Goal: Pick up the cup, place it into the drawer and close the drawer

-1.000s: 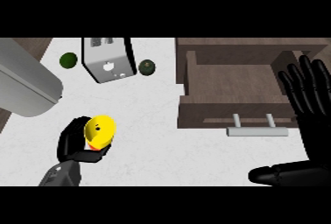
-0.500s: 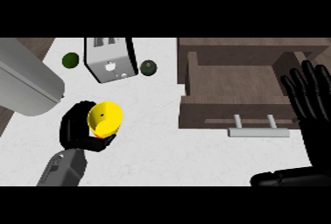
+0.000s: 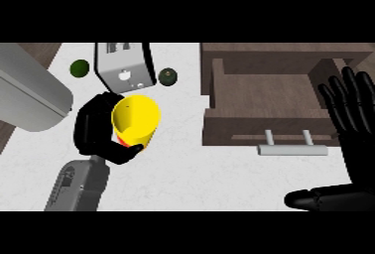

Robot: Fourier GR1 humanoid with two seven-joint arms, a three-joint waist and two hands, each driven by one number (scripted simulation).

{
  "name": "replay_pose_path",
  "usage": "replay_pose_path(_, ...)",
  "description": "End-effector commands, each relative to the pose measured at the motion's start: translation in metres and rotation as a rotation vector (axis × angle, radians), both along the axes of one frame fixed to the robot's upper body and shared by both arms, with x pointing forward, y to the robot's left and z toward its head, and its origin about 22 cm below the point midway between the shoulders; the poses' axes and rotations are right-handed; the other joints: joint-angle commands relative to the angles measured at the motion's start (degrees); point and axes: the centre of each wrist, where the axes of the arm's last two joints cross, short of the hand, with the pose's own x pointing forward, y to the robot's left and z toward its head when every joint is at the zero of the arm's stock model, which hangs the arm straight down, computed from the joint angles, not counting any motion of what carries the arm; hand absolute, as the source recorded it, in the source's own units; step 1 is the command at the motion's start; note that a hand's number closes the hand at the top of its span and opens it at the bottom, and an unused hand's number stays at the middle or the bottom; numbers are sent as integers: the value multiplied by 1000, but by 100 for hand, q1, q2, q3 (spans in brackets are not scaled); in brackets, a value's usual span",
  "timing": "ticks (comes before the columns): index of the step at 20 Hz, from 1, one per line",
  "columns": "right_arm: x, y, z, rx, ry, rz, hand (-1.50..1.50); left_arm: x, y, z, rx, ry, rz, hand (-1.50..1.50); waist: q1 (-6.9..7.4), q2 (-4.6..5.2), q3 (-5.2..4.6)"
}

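Single head view, looking steeply down, close over the counter (image 3: 219, 173), forearms entering from lower edge

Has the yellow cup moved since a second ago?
Yes. The left hand has carried the yellow cup up the view and slightly right, closer to the toaster and the open drawer.

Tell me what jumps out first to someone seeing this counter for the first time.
The bright yellow cup grabs the eye, held tilted in the left robot hand at centre-left, just below the toaster. To the right, the brown drawer stands open, its handle facing the robot. The right robot hand rests open, fingers up, at the right edge.
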Motion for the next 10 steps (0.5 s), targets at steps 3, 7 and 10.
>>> replay_pose_path(3,4,-10,9,-2,10,4,-150,18,-20,71,1,-5,-32,150,-26,8,-3)
replay_pose_path(7,4,-3,10,-13,-4,-10,-150,38,-56,114,23,-36,-26,150,-62,14,-4)
replay_pose_path(10,20,-8,7,-7,-1,-12,-150,41,-69,125,54,-49,-23,150,-43,19,-4)
